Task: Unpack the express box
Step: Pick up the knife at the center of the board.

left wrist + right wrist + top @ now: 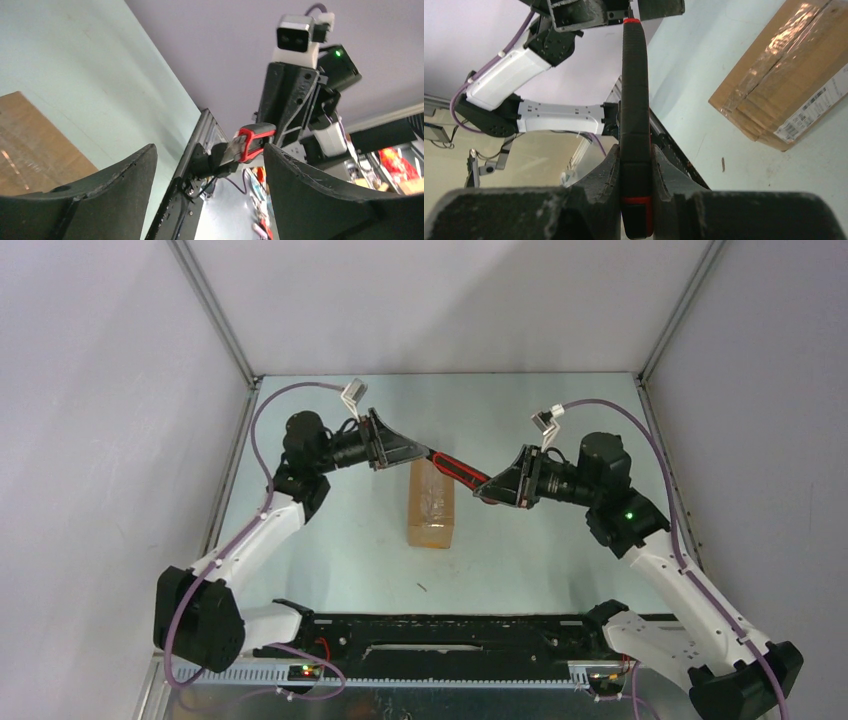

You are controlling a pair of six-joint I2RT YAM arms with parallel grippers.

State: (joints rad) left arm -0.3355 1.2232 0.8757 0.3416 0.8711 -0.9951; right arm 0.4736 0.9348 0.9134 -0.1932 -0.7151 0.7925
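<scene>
The express box (431,505), a brown taped carton, lies lengthways in the middle of the table; its white label (816,105) shows on one side in the right wrist view. Above its far end a red-and-black utility knife (458,468) hangs in the air between the two arms. My right gripper (492,488) is shut on the knife's handle (634,100). My left gripper (425,452) is open at the knife's other end, its fingers wide apart, and the knife tip (252,140) sits just beyond them, touching neither. The box (30,135) lies below the left gripper (209,150).
A black rail (440,635) runs along the near edge between the arm bases. Grey enclosure walls and a metal frame post (215,310) bound the table on three sides. A small dark speck (424,587) lies in front of the box.
</scene>
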